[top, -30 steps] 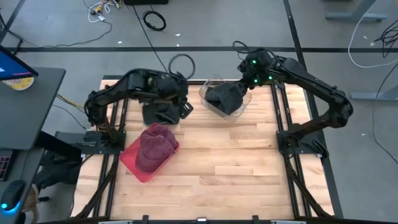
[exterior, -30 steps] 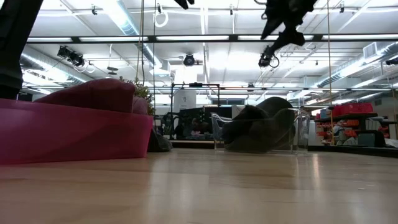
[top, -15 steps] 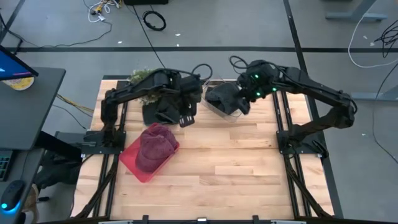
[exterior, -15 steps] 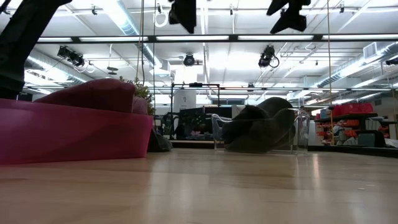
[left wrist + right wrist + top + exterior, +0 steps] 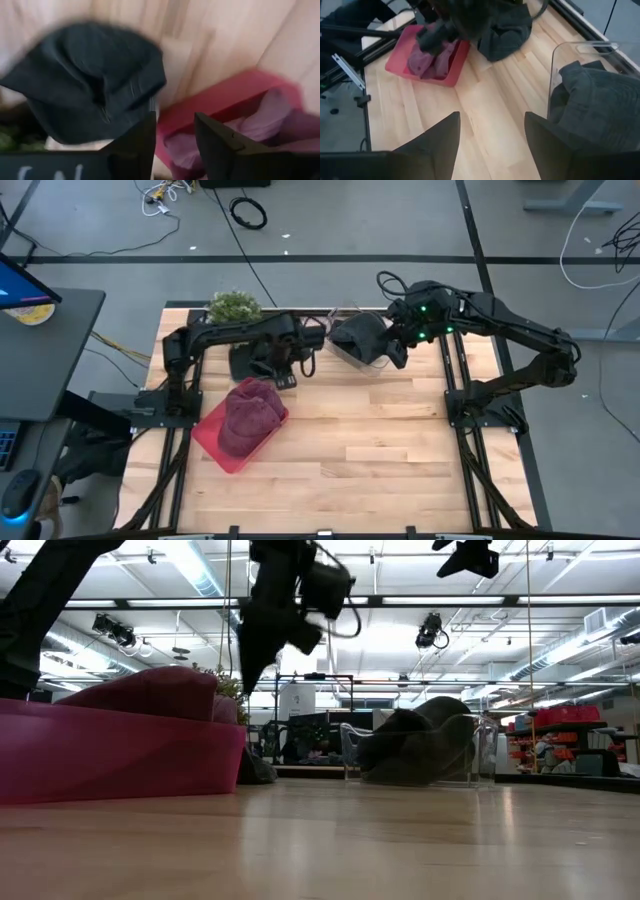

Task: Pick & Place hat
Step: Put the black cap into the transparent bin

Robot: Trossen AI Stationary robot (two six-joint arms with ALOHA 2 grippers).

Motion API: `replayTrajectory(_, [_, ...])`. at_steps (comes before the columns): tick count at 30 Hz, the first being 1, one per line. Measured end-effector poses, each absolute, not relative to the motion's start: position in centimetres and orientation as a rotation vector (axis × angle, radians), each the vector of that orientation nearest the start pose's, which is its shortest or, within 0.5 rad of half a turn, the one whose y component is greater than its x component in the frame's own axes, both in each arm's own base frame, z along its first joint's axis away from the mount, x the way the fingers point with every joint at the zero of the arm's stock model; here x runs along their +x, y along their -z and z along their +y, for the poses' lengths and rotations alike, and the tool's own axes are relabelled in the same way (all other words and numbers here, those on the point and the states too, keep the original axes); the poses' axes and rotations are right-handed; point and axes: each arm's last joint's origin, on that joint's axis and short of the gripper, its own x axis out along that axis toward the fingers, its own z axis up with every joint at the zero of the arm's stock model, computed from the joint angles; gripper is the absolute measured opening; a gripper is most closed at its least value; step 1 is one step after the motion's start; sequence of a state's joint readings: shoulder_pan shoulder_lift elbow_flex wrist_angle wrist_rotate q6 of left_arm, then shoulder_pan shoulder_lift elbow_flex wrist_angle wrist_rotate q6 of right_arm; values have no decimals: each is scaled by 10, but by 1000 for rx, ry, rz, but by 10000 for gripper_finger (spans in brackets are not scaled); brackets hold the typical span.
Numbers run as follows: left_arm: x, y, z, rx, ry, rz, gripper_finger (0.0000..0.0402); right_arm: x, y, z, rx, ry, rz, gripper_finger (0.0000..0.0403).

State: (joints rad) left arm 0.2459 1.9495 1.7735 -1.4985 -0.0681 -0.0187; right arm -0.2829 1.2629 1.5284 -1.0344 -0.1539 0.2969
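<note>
Hat, dark grey (image 5: pixel 250 360): lay loose on the wooden tabletop (image 5: pixel 380 450) near its far left corner, just beside the red tray (image 5: pixel 215 442); seen in the left wrist view (image 5: pixel 90 82) as a crumpled dark cap on bare wood, touching neither finger.

Left tool (image 5: pixel 285 372): hovered above the tabletop between the dark grey hat and the red tray. Fingers (image 5: pixel 137 150) stood partly apart with clear space between them; nothing held. In the low view (image 5: pixel 250 665) it hung raised, pointing down, above the tray's far end.

Right tool (image 5: pixel 397 356): hung over the near edge of the clear bin (image 5: pixel 345 348), at the far middle of the tabletop. Fingers (image 5: pixel 442 135) stood well apart; nothing held.

Red tray: shallow, set at an angle on the left half of the tabletop, containing a maroon hat (image 5: pixel 247 420) that rose above its rim (image 5: pixel 150 695).

Clear bin: transparent walls (image 5: pixel 570 52), containing a second dark grey hat (image 5: pixel 362 338), heaped inside (image 5: pixel 415 745).

Small green plant (image 5: pixel 233 307): at the far left edge of the tabletop, behind the left arm.

Surroundings: grey floor with loose cables (image 5: pixel 248 213); a dark desk (image 5: pixel 45 350) to the left of the tabletop.
</note>
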Motion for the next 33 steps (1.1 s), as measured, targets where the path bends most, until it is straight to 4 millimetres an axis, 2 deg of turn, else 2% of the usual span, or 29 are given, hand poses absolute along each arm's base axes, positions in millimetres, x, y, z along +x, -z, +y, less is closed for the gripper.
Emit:
replayTrajectory(3, [344, -248, 86, -168, -239, 1727, 164, 224, -412, -60, 453, 235, 705, 221])
replayTrajectory(7, [346, -230, 83, -162, -243, 1704, 215, 226, -414, -61, 448, 231, 674, 221])
replayTrajectory(12, [355, -227, 84, -214, -315, 1597, 277, 229, -412, -62, 464, 237, 680, 221])
replayTrajectory(15, [358, -226, 87, -227, -332, 1563, 298, 233, -409, -63, 472, 240, 690, 221])
replayTrajectory(21, [365, -201, 89, -192, -291, 1643, 304, 244, -401, -66, 499, 230, 730, 221])
replayTrajectory(24, [366, -189, 90, -136, -342, 1698, 304, 247, -398, -66, 499, 228, 740, 221])
replayTrajectory(33, [365, -171, 92, -89, -347, 1811, 304, 247, -398, -66, 500, 228, 741, 221])
